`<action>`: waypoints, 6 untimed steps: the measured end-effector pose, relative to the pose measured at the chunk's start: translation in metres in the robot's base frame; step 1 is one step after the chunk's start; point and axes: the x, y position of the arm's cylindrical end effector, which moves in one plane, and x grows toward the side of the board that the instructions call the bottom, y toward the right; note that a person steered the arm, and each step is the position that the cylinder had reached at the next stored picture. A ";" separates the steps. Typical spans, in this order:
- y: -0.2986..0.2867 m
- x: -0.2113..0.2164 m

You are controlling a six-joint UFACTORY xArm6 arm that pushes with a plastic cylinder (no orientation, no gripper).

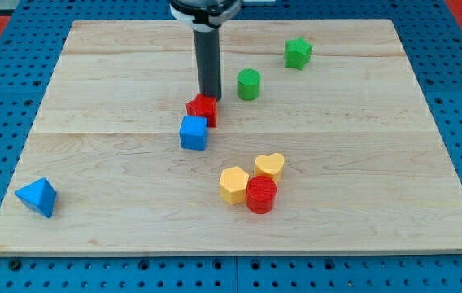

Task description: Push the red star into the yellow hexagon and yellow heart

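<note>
The red star [202, 108] lies near the board's middle, touching the blue cube [193, 133] just below and to its left. My tip [211, 98] is right at the star's upper edge, touching it from the view's top. The yellow hexagon [233, 184] and the yellow heart [270, 166] sit together lower down and to the right, with a red cylinder [261, 194] pressed against both from below.
A green cylinder [249, 84] stands just right of the rod. A green star [298, 53] lies at the upper right. A blue triangular block [37, 196] lies at the lower left. The wooden board [93, 81] ends at all four sides in view.
</note>
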 end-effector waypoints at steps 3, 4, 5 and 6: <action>-0.020 -0.007; -0.030 0.049; 0.010 0.053; 0.015 0.053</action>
